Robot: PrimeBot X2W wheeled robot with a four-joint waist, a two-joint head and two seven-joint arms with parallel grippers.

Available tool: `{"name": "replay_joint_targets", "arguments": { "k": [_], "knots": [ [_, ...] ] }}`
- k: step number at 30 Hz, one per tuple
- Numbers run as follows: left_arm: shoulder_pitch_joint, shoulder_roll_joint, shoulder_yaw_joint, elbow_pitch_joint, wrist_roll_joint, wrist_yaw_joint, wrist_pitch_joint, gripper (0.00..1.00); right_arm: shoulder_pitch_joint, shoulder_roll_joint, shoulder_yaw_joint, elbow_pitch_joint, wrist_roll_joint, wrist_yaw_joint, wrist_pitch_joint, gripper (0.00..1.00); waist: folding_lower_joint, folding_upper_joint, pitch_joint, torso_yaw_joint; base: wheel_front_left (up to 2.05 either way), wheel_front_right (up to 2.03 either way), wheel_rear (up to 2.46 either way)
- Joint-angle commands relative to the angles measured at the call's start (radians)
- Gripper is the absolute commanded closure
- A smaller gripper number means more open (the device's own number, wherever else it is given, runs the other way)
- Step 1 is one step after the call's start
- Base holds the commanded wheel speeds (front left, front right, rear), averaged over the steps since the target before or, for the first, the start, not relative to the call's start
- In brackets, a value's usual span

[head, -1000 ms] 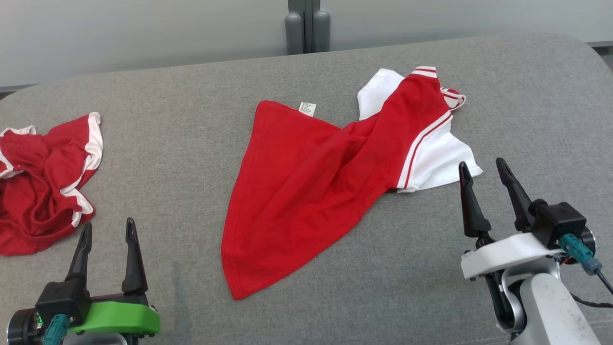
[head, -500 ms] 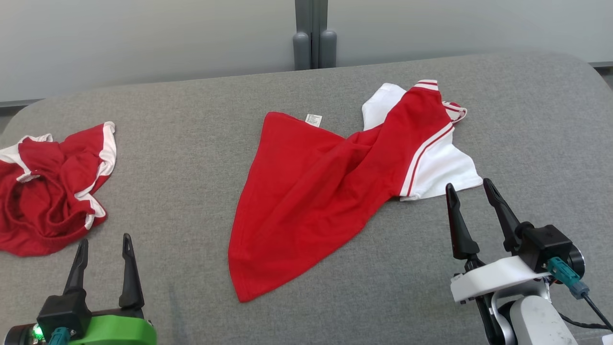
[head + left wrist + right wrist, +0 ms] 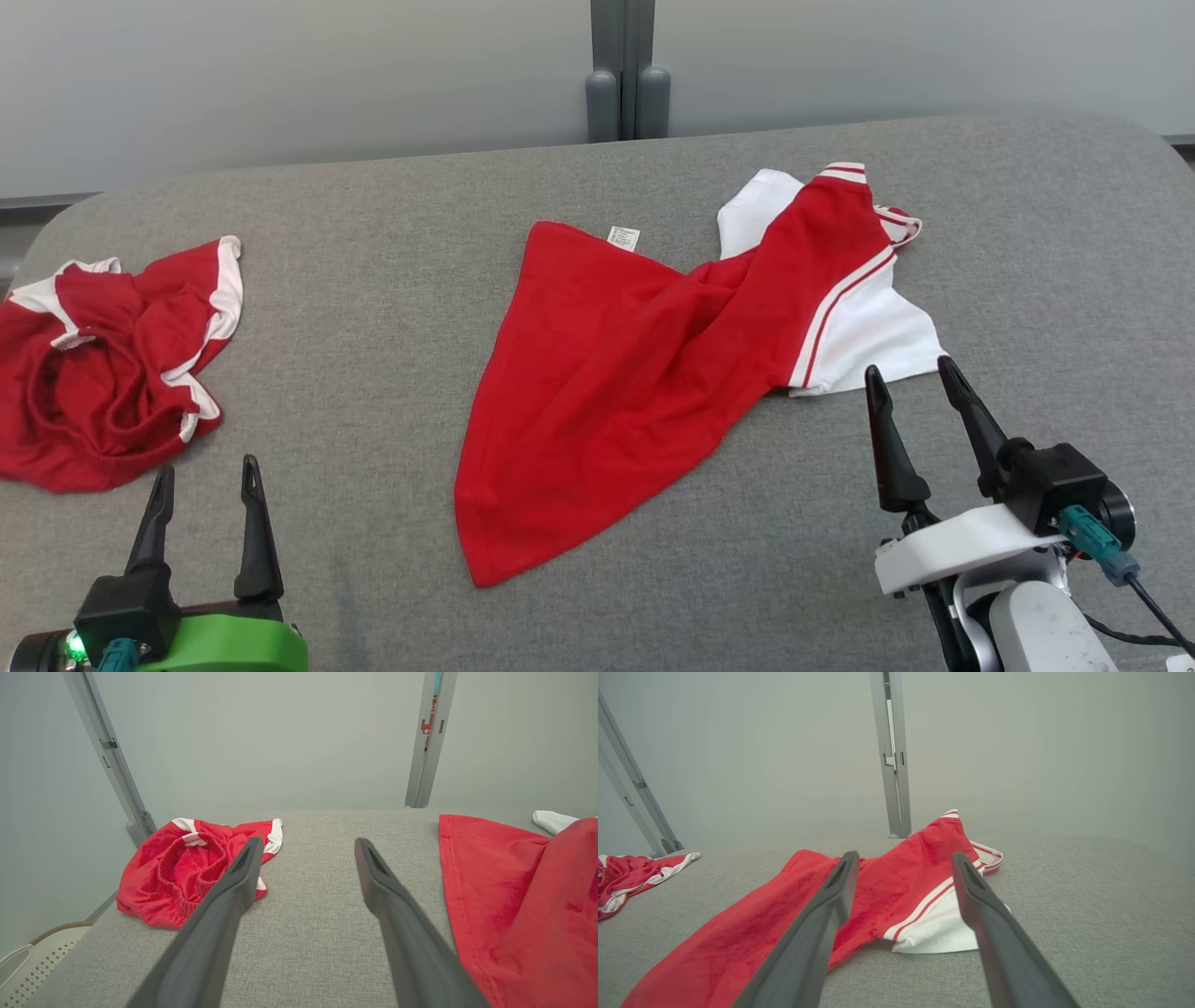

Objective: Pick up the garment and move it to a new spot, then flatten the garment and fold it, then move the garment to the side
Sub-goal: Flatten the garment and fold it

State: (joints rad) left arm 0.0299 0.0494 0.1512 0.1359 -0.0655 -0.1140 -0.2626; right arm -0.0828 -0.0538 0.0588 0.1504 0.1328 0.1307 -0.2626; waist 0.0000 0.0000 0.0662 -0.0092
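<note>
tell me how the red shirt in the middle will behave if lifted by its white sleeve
Probably floppy: the shirt lies twisted and creased, so lifted by the white sleeve it would likely drape and trail. It looks thin, so likely light. Pushed, it may bunch rather than slide on the textured grey surface.

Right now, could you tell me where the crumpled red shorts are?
Head view: the red shorts lie at the left edge of the grey padded surface, beyond the left claw.
</note>
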Motion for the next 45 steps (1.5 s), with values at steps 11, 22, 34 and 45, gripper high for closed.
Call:
{"name": "replay_joint_targets", "arguments": {
  "k": [11,22,34,45],
  "knots": [
    [0.015,0.003,-0.009,0.006,-0.014,0.002,-0.003,0.00,0.010,0.000,0.004,0.021,-0.010,0.000,-0.003,0.00,0.0000,0.0000,-0.003,-0.004,0.00,0.00,0.00],
    [-0.019,0.003,-0.154,0.075,-0.038,-0.013,-0.003,0.00,-0.078,-0.014,-0.076,0.158,-0.053,0.000,-0.003,0.00,0.0000,0.0000,0.025,-0.008,0.00,0.00,0.00],
    [-0.067,0.003,-0.364,0.231,-0.089,-0.018,-0.003,0.00,-0.277,-0.069,-0.116,0.388,-0.053,0.000,-0.003,0.00,0.0000,0.0000,0.103,-0.024,0.00,0.00,0.00],
    [-0.110,0.014,-0.421,0.350,-0.135,-0.018,-0.001,0.00,-0.401,-0.085,-0.124,0.523,-0.044,0.000,-0.003,0.00,0.0000,0.0000,0.157,-0.022,0.00,0.00,0.00]
  ]
}}
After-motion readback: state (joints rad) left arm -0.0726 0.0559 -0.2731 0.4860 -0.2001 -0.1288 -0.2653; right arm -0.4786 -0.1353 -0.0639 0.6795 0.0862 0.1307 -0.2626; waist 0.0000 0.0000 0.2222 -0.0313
